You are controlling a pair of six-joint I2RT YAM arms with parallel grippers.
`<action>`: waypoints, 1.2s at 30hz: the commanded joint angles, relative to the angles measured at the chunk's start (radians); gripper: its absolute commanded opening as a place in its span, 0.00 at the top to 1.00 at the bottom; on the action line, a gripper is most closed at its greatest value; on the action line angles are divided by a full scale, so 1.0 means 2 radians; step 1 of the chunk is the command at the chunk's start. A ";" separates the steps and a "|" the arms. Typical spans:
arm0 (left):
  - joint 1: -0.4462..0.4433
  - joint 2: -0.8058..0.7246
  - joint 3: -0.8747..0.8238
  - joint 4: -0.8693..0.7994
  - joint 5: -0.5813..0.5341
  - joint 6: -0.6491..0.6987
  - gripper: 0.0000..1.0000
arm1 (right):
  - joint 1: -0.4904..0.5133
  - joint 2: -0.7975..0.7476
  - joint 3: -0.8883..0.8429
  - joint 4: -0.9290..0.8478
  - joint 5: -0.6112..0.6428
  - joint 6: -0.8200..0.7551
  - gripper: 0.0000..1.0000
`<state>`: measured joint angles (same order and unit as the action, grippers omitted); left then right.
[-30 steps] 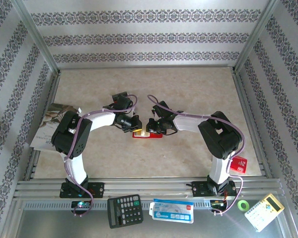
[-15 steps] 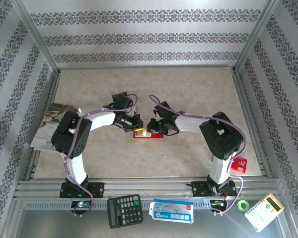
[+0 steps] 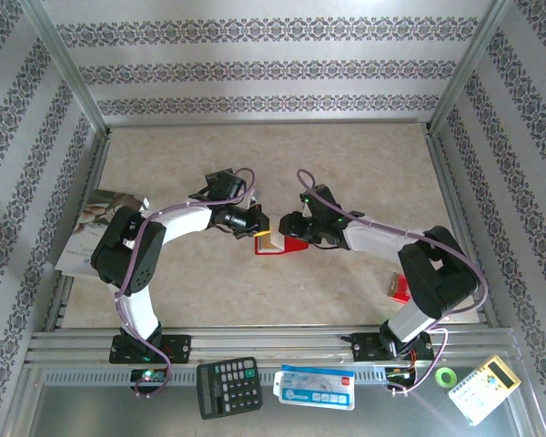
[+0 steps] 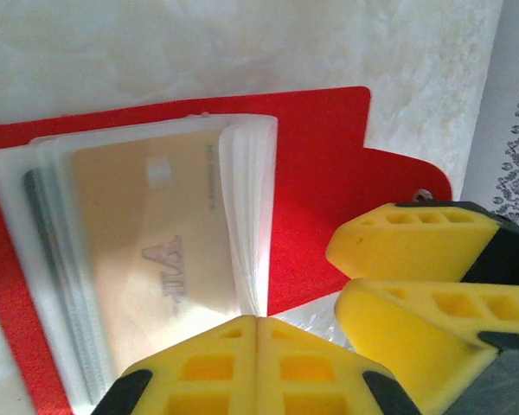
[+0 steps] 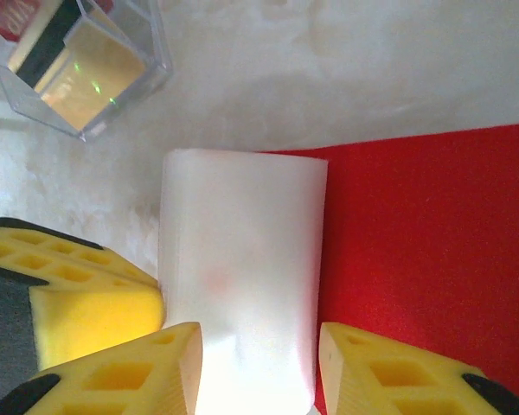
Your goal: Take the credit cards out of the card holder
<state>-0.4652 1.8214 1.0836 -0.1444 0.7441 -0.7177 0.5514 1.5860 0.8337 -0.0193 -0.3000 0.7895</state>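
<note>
While the left gripper (image 4: 256, 327) pinches the card holder (image 4: 316, 164), jaws closed, the right gripper (image 5: 259, 359) straddles its pockets (image 5: 242, 251) half open, empty; credit cards (image 4: 151, 251) lie just left.

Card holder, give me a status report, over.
Left gripper shut on card holder edge. Right gripper open, straddling pale pockets. Tan card in its pocket. Grippers crowd each other.

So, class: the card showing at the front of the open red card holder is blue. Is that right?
Not blue: the card showing at the front of the open red card holder is gold, as the left wrist view shows.
</note>
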 commanded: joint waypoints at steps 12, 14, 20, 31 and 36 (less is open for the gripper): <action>-0.050 0.025 0.049 0.040 -0.012 -0.025 0.92 | -0.030 -0.122 -0.062 0.036 0.069 0.024 0.59; -0.055 0.037 0.060 0.029 -0.022 -0.019 0.87 | -0.037 -0.136 -0.069 0.036 0.071 0.025 0.59; -0.069 0.069 0.086 0.001 -0.044 -0.004 0.68 | -0.047 -0.152 -0.081 0.033 0.069 0.029 0.59; -0.083 0.107 0.118 -0.021 -0.057 0.007 0.55 | -0.048 -0.136 -0.073 0.025 0.062 0.030 0.59; -0.078 0.084 0.132 -0.048 -0.067 0.029 0.53 | -0.047 -0.140 -0.072 0.021 0.065 0.031 0.60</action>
<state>-0.6209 2.0205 1.3159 -0.1741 0.6361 -0.7101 0.4603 1.3102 0.6830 0.0319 -0.1799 0.8425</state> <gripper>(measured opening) 0.471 0.401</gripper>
